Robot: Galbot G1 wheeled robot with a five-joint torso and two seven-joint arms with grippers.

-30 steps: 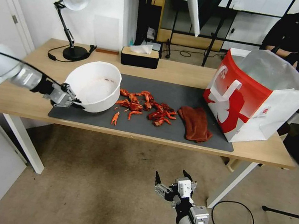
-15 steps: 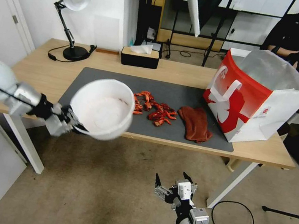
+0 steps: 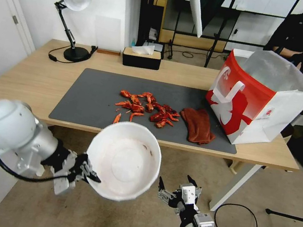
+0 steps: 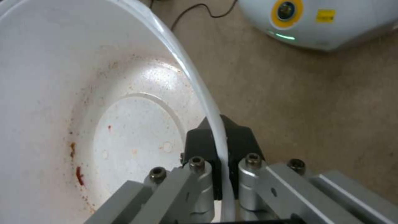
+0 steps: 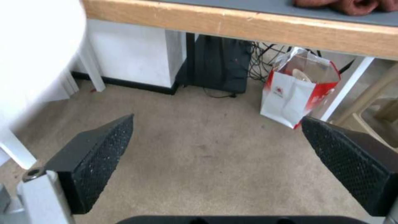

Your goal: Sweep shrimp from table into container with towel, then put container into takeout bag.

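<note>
Container (image 3: 123, 161), empty, clamped at its rim by left gripper (image 3: 84, 170) below the table (image 3: 40, 78) edge. Shrimp (image 3: 146, 108) unswept; catching position judged underway. Right gripper (image 3: 177, 190), fingers apart, idle; towel (image 3: 197, 124) pickup needed next.

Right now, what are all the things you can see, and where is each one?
shrimp: many, red-orange, on the mat's middle
towel: one, rust-red, on the mat beside the shrimp
takeout bag: one, red and white, table's right end
container: one, white, held off the table's near edge
mat: one, dark grey, on the table
tissue box: one, black, table's back
lamp: one, black, back left
left gripper: pinching the container's rim
right gripper: open, low before the table
</note>
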